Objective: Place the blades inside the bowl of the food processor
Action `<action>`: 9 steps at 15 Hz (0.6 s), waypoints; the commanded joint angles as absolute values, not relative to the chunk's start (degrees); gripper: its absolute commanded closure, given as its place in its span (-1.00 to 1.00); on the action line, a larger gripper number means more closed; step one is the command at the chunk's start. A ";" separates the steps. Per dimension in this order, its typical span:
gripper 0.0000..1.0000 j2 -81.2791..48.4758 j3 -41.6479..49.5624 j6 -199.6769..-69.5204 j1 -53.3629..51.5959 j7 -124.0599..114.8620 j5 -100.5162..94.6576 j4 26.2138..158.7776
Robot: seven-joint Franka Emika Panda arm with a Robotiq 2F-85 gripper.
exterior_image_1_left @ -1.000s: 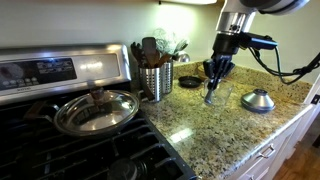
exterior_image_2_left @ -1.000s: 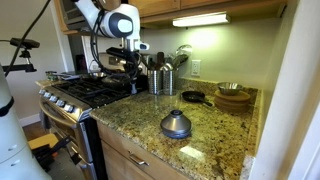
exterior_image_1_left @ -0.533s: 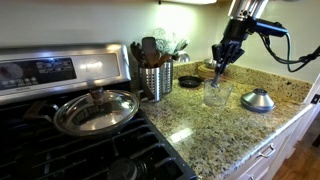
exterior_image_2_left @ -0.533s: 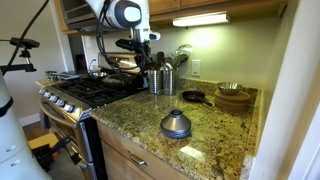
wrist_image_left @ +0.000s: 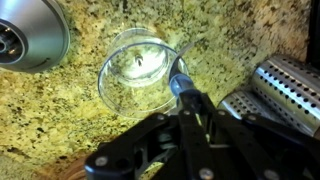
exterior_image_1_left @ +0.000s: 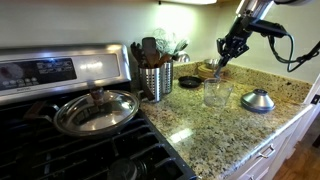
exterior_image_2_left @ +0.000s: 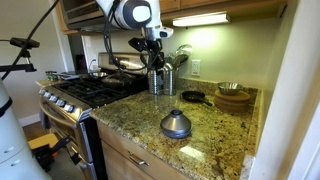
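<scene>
The clear bowl (exterior_image_1_left: pixel 216 95) stands upright on the granite counter; in the wrist view its rim (wrist_image_left: pixel 110 75) lies just ahead of the fingertips, with a small dark piece at its centre. My gripper (exterior_image_1_left: pixel 221 60) hangs above and slightly behind the bowl, and it also shows in an exterior view (exterior_image_2_left: pixel 153 48). In the wrist view the gripper (wrist_image_left: pixel 181 90) is shut, and a small grey-blue tip that looks like the blades (wrist_image_left: pixel 178 83) sticks out between the fingertips. The rest of the blades is hidden by the fingers.
A silver dome (exterior_image_1_left: pixel 258 100) (exterior_image_2_left: pixel 176 124) (wrist_image_left: pixel 25 35) sits next to the bowl. A perforated steel utensil canister (exterior_image_1_left: pixel 155 80) (wrist_image_left: pixel 285 85) stands by the stove. A steel pan (exterior_image_1_left: pixel 95 110) is on the burners. A small black pan (exterior_image_2_left: pixel 192 97) and a brown dish (exterior_image_2_left: pixel 233 97) sit near the wall.
My gripper has risen from the bowl's mouth and moved back toward the wall, staying shut. The bowl and the dome have not moved.
</scene>
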State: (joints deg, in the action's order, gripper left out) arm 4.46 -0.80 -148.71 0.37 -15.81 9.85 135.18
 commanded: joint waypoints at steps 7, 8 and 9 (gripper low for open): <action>0.84 -4.08 0.85 -156.62 0.98 -22.52 8.05 130.88; 0.84 -4.25 0.94 -157.07 0.82 -22.68 7.84 131.25; 0.84 -4.25 1.04 -157.81 0.70 -22.86 7.60 131.83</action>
State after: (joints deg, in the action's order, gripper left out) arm -3.67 0.34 -155.85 1.27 -20.39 9.39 131.65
